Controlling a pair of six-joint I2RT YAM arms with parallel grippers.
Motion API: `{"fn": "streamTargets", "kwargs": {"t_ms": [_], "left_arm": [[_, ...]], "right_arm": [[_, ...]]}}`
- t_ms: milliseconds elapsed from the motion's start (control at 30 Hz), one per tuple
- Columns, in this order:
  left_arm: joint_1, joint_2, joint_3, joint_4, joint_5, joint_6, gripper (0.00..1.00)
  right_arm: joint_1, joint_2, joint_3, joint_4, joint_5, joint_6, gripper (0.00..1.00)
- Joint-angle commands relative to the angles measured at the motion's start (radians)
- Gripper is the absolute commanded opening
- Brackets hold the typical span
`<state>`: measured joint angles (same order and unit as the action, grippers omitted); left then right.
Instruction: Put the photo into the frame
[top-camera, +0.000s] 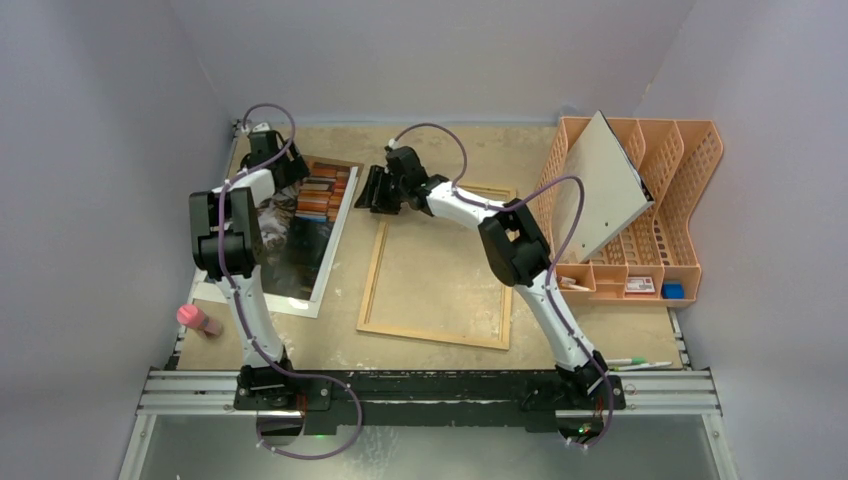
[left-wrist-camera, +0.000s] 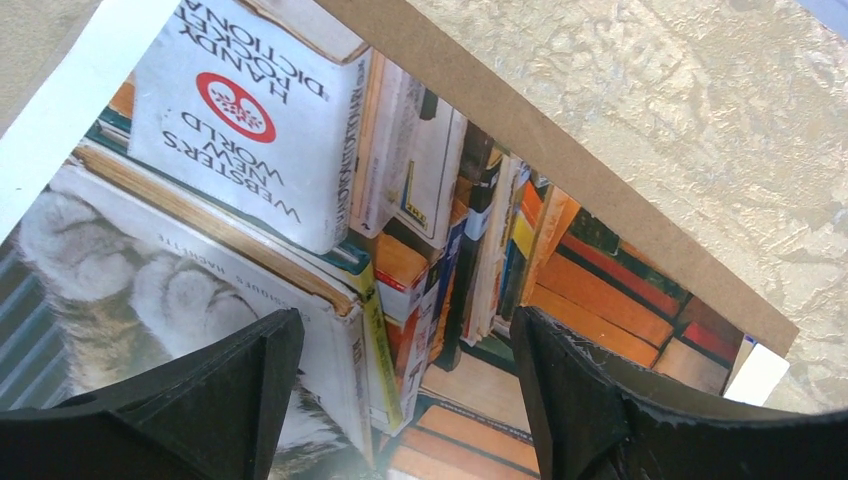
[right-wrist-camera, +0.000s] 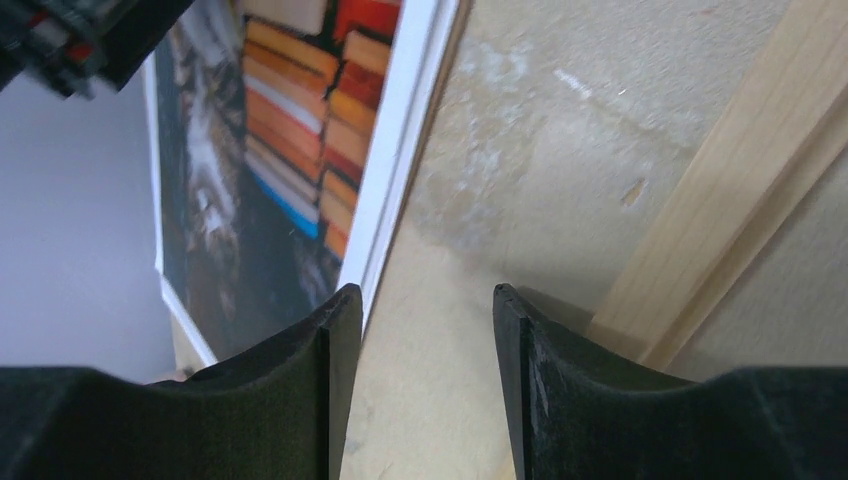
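The photo (top-camera: 312, 225), a cat among orange and blue books, lies flat at the left on a white mat border (top-camera: 333, 250). The light-wood frame (top-camera: 372, 270) lies flat in the middle, open side up. My left gripper (top-camera: 292, 170) is open and empty just above the photo's far end; the left wrist view shows its jaws (left-wrist-camera: 405, 335) spread over the printed books (left-wrist-camera: 330, 150). My right gripper (top-camera: 374, 192) is open and empty over the bare table between the photo's right edge (right-wrist-camera: 270, 140) and the frame's far-left rail (right-wrist-camera: 745, 185).
An orange file rack (top-camera: 690, 200) stands at the right with a grey-white board (top-camera: 605, 185) leaning in it. A pink object (top-camera: 195, 318) lies at the near left. Pens (top-camera: 635, 362) lie near the right arm's base.
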<state>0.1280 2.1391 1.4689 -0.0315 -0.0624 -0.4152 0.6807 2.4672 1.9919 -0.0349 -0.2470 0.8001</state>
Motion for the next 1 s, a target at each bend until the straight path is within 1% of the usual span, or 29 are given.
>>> {"fn": "streamTargets", "kwargs": {"t_ms": [0,133,200,267,333,500,633,800,900,967], "left_arm": [[0.03,-0.064,0.055,-0.049,0.007,0.018,0.8],[0.044,-0.074,0.058,-0.05,0.007,0.003,0.8],[0.049,-0.072,0.07,-0.058,-0.001,0.006,0.8],[0.063,-0.062,0.097,-0.076,-0.011,0.009,0.8],[0.084,-0.046,0.136,-0.097,-0.025,0.016,0.8],[0.133,0.023,0.231,-0.164,-0.09,0.053,0.86],[0.165,0.046,0.23,-0.155,-0.139,0.073,0.87],[0.195,0.084,0.231,-0.153,-0.044,0.101,0.88],[0.201,0.09,0.209,-0.147,-0.023,0.11,0.88],[0.207,0.094,0.199,-0.144,0.028,0.119,0.88]], "right_arm": [[-0.001,0.061,0.114,0.005,0.062,0.081,0.53],[-0.015,0.124,0.184,0.084,0.111,0.099,0.5],[-0.024,0.144,0.192,0.151,0.115,0.114,0.49],[-0.029,0.161,0.199,0.184,0.113,0.123,0.48],[-0.03,0.175,0.202,0.197,0.101,0.13,0.48],[-0.03,0.175,0.16,0.221,0.074,0.138,0.5],[-0.03,0.165,0.138,0.224,0.072,0.124,0.52],[-0.029,0.146,0.108,0.219,0.072,0.12,0.52],[-0.029,0.135,0.094,0.216,0.069,0.117,0.53],[-0.03,0.126,0.086,0.214,0.068,0.116,0.53]]}}
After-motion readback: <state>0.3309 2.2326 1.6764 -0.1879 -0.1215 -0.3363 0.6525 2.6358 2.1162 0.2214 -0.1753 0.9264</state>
